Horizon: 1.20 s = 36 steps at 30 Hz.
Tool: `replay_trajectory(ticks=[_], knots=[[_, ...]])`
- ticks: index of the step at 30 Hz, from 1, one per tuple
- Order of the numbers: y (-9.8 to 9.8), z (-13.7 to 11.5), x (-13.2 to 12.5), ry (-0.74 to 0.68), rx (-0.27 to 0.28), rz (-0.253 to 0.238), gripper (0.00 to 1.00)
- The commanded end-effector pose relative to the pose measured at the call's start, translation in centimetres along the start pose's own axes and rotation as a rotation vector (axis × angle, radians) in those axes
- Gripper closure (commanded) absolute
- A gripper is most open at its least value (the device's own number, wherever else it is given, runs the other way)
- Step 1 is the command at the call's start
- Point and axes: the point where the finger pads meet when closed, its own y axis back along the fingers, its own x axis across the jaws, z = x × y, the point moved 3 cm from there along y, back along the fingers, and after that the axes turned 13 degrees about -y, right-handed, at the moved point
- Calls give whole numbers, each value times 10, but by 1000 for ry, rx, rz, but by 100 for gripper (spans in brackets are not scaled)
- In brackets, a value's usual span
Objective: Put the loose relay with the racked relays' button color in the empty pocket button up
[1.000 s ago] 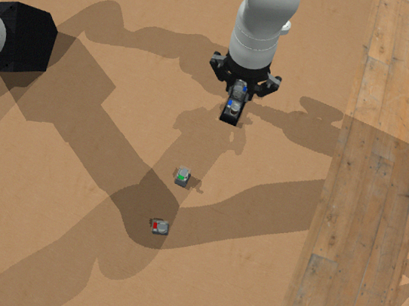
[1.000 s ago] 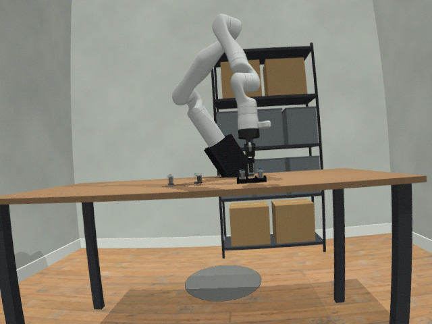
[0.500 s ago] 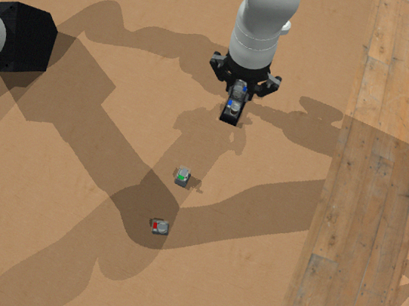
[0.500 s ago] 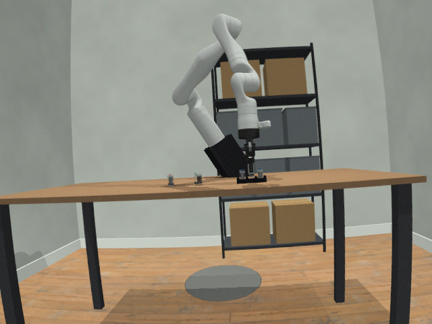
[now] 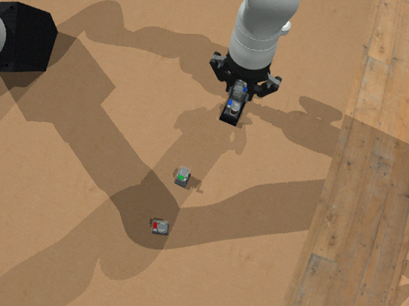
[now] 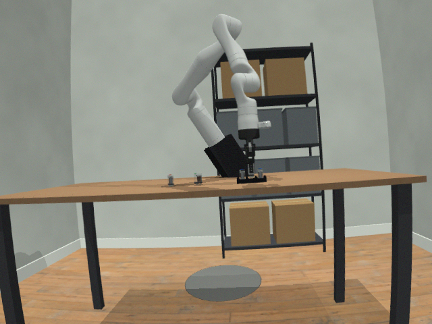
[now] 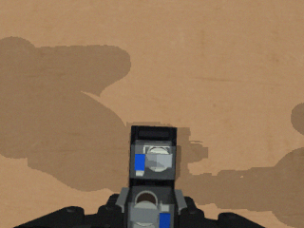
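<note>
The black rack [image 5: 228,120] [image 6: 260,180] [image 7: 152,132] lies on the table under my gripper [image 5: 238,93] [image 6: 250,172] [image 7: 150,216]. The gripper points straight down and is shut on a clear relay with a blue button [image 5: 239,89] [image 7: 150,218], held at the rack's middle pocket. In the exterior view two seated relays, the left one [image 6: 241,173] and the right one [image 6: 260,171], stand on either side of the fingers. One seated blue-button relay [image 5: 231,105] [image 7: 155,161] shows just beyond the held one. How deep the held relay sits is hidden by the fingers.
A loose relay with a green button [image 5: 182,176] [image 6: 198,178] and one with a red button [image 5: 160,227] [image 6: 170,179] stand on the table nearer the front. The arm's black base block [image 5: 16,36] is at the left. A shelf with boxes [image 6: 284,76] stands behind the table.
</note>
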Motion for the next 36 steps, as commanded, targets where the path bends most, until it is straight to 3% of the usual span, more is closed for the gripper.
replay_trajectory(ticks=[1,36], knots=[[0,0,0,0,1,1,100],[-9,0,0,0,1,1,100]])
